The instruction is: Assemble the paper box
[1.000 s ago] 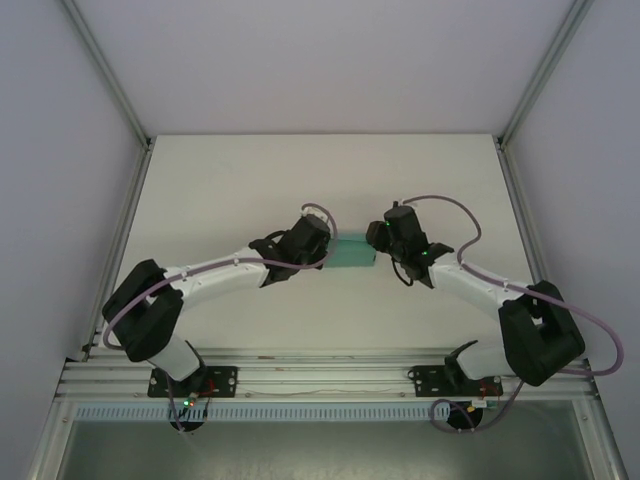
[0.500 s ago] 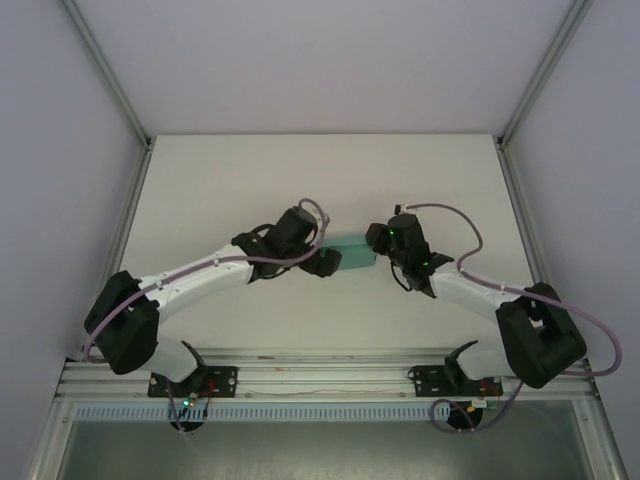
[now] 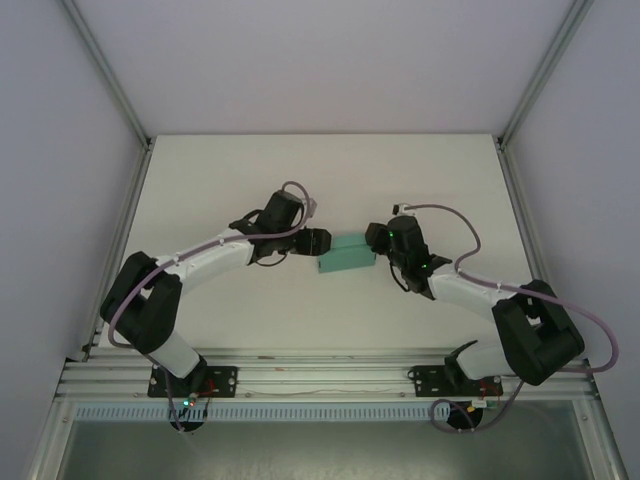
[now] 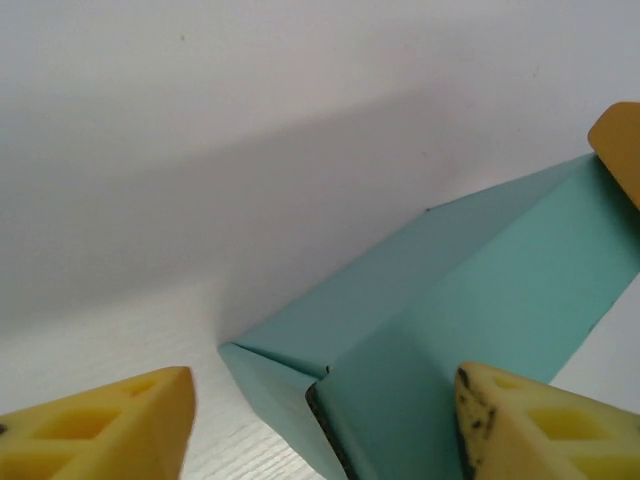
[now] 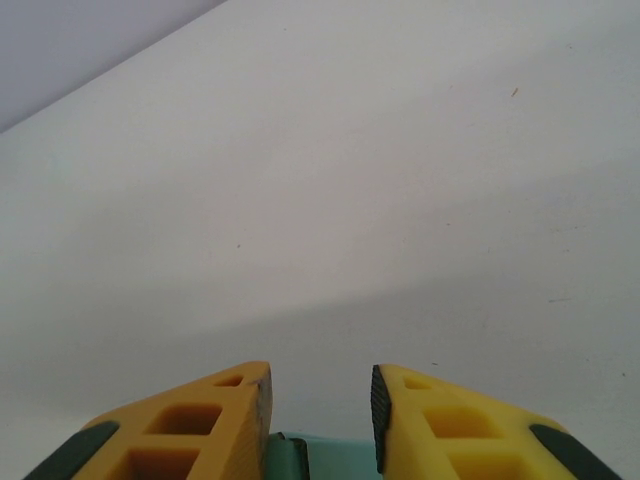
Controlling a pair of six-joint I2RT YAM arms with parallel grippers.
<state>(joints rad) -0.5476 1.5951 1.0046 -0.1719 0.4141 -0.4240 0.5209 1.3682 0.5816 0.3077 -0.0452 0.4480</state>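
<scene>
Left gripper (image 3: 316, 241): apart beside paper box (image 3: 347, 255). Right gripper (image 3: 379, 240): clamps its end. Box folded; end flap (image 4: 400, 400) seemingly untucked.

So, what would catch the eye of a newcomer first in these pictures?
The teal paper box stands out at the middle of the white table. The two arms meet at it from both sides: the right end effector pinches its right end, and the left end effector stands open at its left end. In the left wrist view, yellow fingers frame the box's folded corner.
</scene>
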